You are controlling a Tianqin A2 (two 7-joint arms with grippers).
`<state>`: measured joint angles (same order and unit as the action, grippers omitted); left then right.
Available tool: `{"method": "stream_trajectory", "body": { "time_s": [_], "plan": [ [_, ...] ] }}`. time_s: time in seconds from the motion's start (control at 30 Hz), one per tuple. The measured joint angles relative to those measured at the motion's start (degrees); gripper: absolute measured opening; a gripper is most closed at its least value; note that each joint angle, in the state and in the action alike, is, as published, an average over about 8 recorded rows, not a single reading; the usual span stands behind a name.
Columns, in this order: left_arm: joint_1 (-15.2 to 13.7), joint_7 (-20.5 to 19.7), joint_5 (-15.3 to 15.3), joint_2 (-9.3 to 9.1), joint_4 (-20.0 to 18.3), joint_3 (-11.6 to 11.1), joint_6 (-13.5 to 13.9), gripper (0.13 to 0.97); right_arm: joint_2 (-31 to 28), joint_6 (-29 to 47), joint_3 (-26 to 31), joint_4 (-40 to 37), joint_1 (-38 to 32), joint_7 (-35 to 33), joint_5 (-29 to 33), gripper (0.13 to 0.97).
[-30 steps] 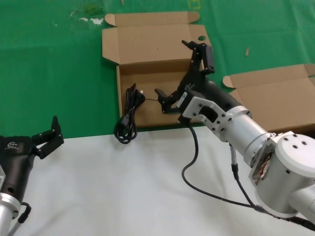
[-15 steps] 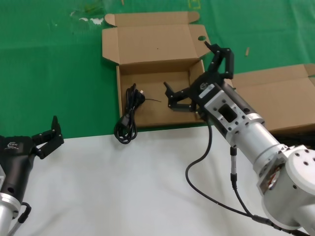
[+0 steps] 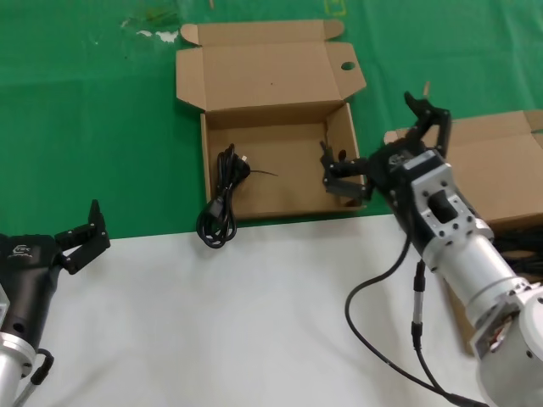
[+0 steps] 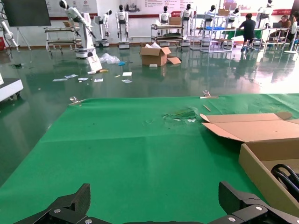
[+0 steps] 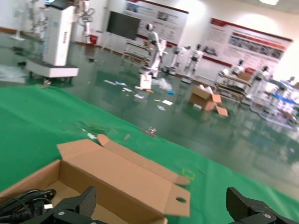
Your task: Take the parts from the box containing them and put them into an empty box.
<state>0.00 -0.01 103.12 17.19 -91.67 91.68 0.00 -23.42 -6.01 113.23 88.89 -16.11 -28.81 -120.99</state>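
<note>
My left gripper (image 3: 81, 233) sits parked low at the left, where the white table (image 3: 237, 322) meets the green mat, fingers spread and holding nothing; it is well apart from the work. My right gripper (image 3: 386, 157) hangs in the air, jaws wide apart and empty, one fingertip just beside the right wall of the box with the finger hole (image 3: 280, 170), the other out over the green mat just beyond the lid of the plain-lidded box (image 3: 484, 170) on my right.

Well off to the left of my right fingers, a looped black cable (image 3: 222, 203) lies draped over that holed box's front wall near the left corner, plug end inside, loop hanging outside over the white table's edge. From my right wrist camera I see the same cable (image 5: 25, 200) in the box corner, past my near finger.

I judge I am between picks: one part delivered, though sloppily, and my hand heading to the source box. Next I need to swing over the plain box, come down onto a bundle there and close across its loops. Its contents are mostly hidden from me.
</note>
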Motion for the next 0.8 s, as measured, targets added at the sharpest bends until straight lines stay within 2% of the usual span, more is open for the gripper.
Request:
{"method": "stream_trajectory", "body": {
  "time_s": [0.63, 0.8],
  "plan": [
    [0.00, 0.03, 0.01, 0.00, 0.00, 0.00, 0.00, 0.966, 4.78, 4.61, -16.56, 2.14, 12.36, 22.14, 13.71, 0.966],
    [0.00, 0.03, 0.01, 0.00, 0.00, 0.00, 0.00, 0.966, 5.50, 5.30, -19.02, 2.46, 14.21, 25.44, 15.76, 0.966]
  ]
}}
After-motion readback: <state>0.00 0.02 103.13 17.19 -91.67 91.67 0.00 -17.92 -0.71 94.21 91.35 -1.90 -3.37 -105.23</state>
